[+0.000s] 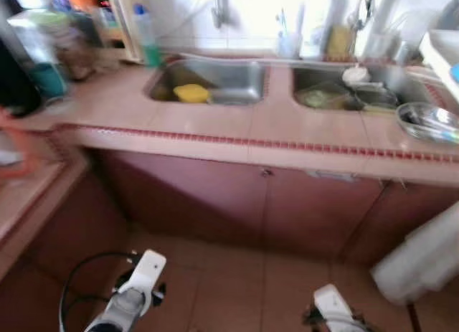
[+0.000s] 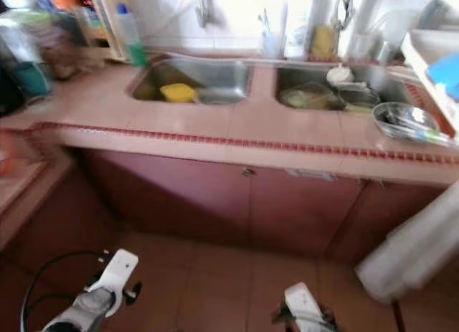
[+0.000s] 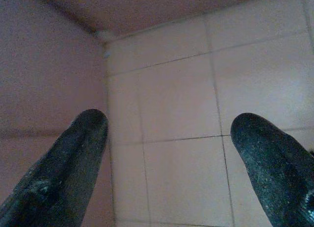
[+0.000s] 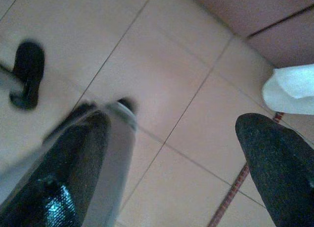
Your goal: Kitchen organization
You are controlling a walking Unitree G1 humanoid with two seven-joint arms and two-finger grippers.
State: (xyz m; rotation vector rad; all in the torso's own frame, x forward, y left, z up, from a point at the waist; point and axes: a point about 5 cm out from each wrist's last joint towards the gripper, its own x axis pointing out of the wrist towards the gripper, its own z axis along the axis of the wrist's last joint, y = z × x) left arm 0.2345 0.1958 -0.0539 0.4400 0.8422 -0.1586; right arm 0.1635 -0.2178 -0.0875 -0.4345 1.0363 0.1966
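Observation:
A pink tiled counter (image 1: 215, 124) holds two steel sinks. A yellow item (image 1: 191, 92) lies in the left sink (image 1: 240, 79). The right sink (image 1: 401, 79) holds several dishes, among them a greenish plate (image 1: 319, 97) and a white cup (image 1: 355, 74). A glass bowl (image 1: 429, 121) with utensils stands on the counter at the far right. Both arms hang low over the floor, the left arm (image 1: 136, 289) and the right arm (image 1: 333, 307). My left gripper (image 3: 169, 124) is open over floor tiles, and my right gripper (image 4: 171, 124) is open too, both holding nothing.
Dark red cabinet doors (image 1: 215, 196) close the space under the counter. A green bottle with a blue cap (image 1: 147, 34) and blurred jars (image 1: 43, 52) stand at the back left. A lower side counter (image 1: 21, 196) juts in at left. A white sack (image 1: 423, 257) leans at right.

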